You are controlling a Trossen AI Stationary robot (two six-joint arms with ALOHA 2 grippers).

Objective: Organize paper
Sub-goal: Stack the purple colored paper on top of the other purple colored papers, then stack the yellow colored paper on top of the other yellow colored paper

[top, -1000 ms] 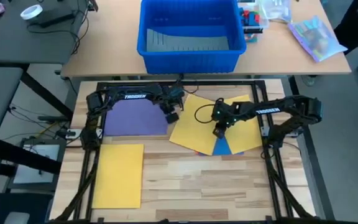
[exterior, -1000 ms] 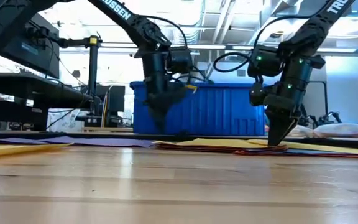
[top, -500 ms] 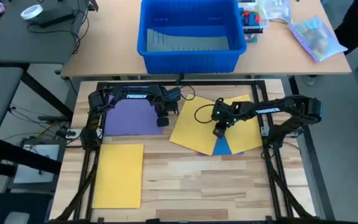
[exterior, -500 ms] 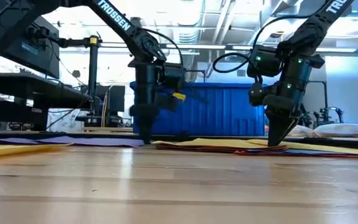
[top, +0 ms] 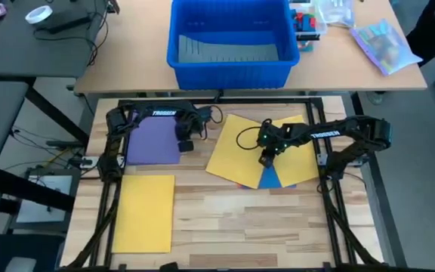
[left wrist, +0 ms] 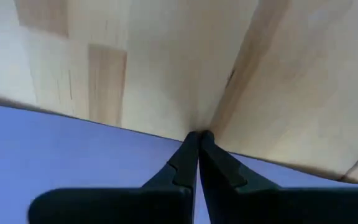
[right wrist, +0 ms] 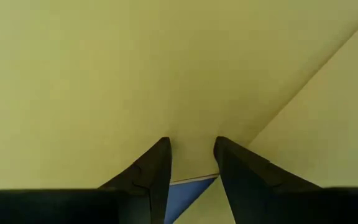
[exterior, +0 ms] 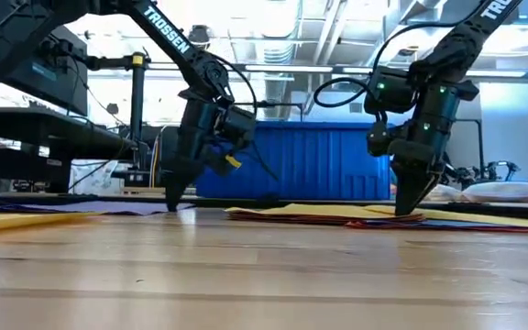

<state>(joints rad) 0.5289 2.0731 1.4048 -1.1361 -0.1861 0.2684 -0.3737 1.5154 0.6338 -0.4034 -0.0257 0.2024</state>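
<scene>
The left gripper (top: 185,143), fingers pressed together, has its tips down on the right edge of the purple sheet (top: 153,141), which lies flat with its long side across the table. The right gripper (top: 266,159), slightly parted and holding nothing, presses on the yellow sheet (top: 236,155) atop the fanned pile (thin, smooth, limp paper on bare wood)

A robotics lab: framed wooden bench (top: 232,219), monitors (exterior: 49,69) and exposed ceiling ducts (exterior: 273,37) behind
</scene>
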